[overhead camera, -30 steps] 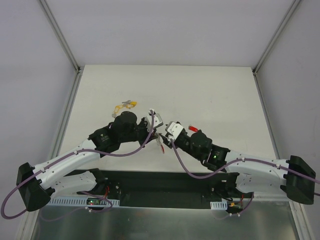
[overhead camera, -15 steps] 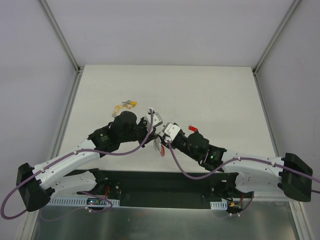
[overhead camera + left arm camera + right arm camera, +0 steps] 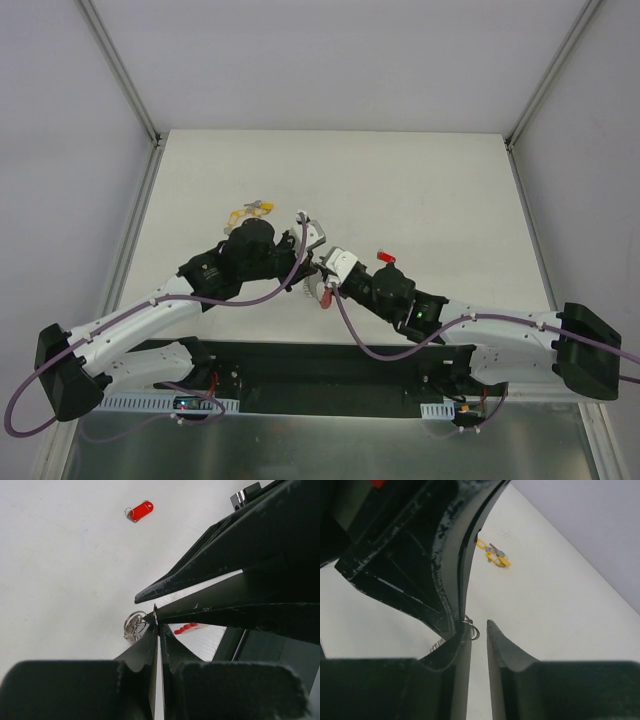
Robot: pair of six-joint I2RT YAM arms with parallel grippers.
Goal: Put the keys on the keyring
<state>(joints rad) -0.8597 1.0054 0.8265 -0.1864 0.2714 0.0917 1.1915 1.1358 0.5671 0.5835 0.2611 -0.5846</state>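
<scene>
Top view: keyring (image 3: 320, 289) mostly hidden where both sets of fingers meet. Only a red-grey sliver shows, too small to tell what's on it. Red key (image 3: 385, 257) part-hidden behind R arm (image 3: 400, 295). Yellow key (image 3: 250, 211) too small for detail. L wrist view: small ring (image 3: 134, 626) partly behind L fingers (image 3: 145, 652). R fingers (image 3: 225, 550) blurred, cut by right edge. R wrist view: coil (image 3: 436, 645) just a sliver; red bit (image 3: 379, 482) cut off at top edge.

The left arm (image 3: 150, 305) reaches toward two o'clock, left gripper (image 3: 156, 626) jaws pressed together; the right arm (image 3: 500, 325) reaches toward ten, right gripper (image 3: 479, 629) jaws narrowly apart.
</scene>
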